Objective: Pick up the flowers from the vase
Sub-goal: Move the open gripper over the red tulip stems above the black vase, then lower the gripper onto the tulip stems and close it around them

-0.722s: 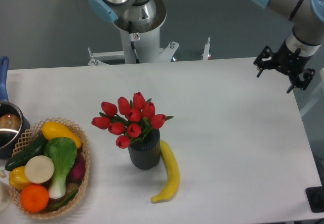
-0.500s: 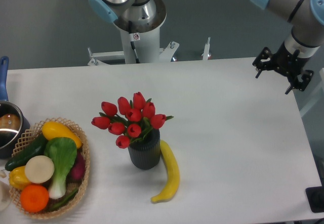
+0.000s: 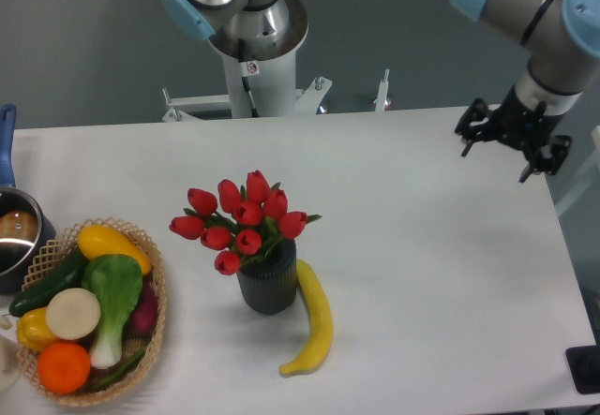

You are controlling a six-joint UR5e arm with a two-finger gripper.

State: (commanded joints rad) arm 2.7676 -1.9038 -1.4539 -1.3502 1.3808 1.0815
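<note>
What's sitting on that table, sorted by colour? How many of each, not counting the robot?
Red: 1, the flowers
Dark grey: 1, the vase
Yellow: 3, the banana, a squash, a pepper
Green: 3, a cucumber, a leafy green, a chili pepper
Orange: 1, an orange
White: 1, a round white item
Tan: 1, the basket
Metal: 1, the pot
Purple: 1, a vegetable
Total: at least 13

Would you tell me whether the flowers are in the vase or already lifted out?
In the vase: the flowers rise from the upright vase, and the open gripper is far off.

Red flowers [image 3: 242,221] with green leaves — dark ribbed vase [image 3: 268,284] — yellow banana [image 3: 314,319].
</note>
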